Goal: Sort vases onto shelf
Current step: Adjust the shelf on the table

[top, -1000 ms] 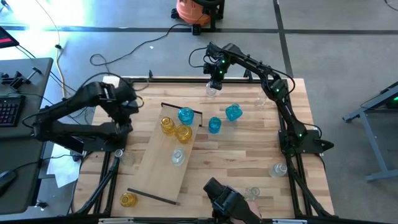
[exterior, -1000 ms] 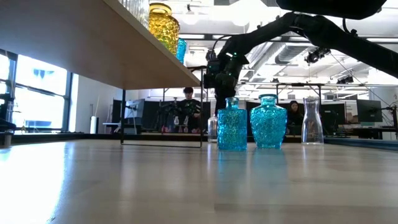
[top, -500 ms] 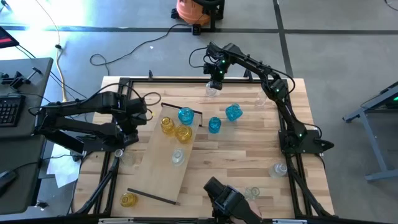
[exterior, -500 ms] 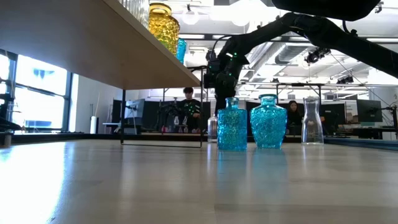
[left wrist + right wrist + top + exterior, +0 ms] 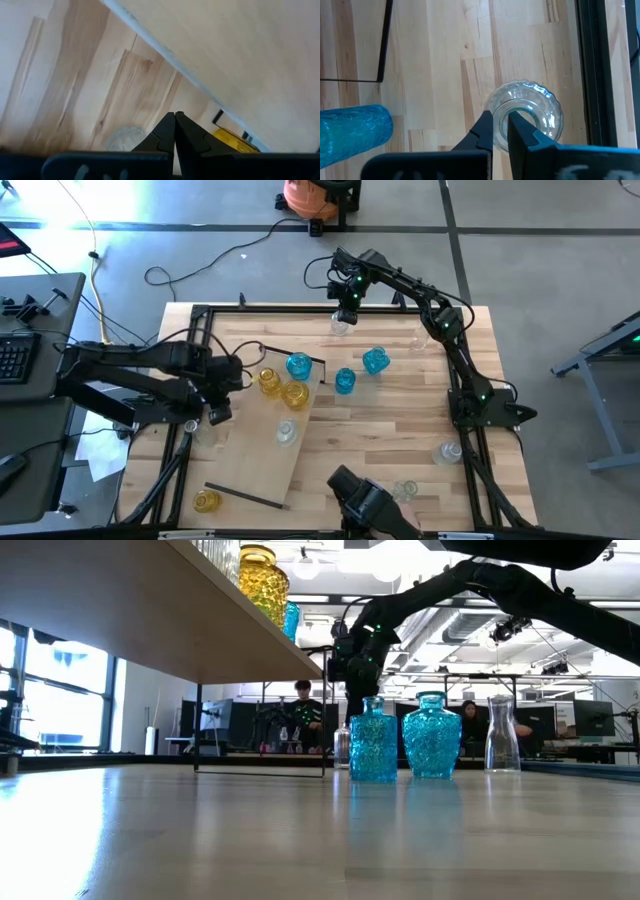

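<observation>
Tabletop status: I count four vases on the shelf (image 5: pixel 250 450), eight left; right gripper (image 5: pixel 500 131) pinches a clear vase (image 5: pixel 527 117) by its rim, left gripper (image 5: pixel 175 120) is pressed together, empty.

It was a big robot lab. A wooden bench (image 5: pixel 400 405) stood on a gray floor (image 5: pixel 540 260), cables (image 5: pixel 200 265) lay around, and people (image 5: pixel 303 700) sat at desks with screens (image 5: pixel 592 720) behind.
</observation>
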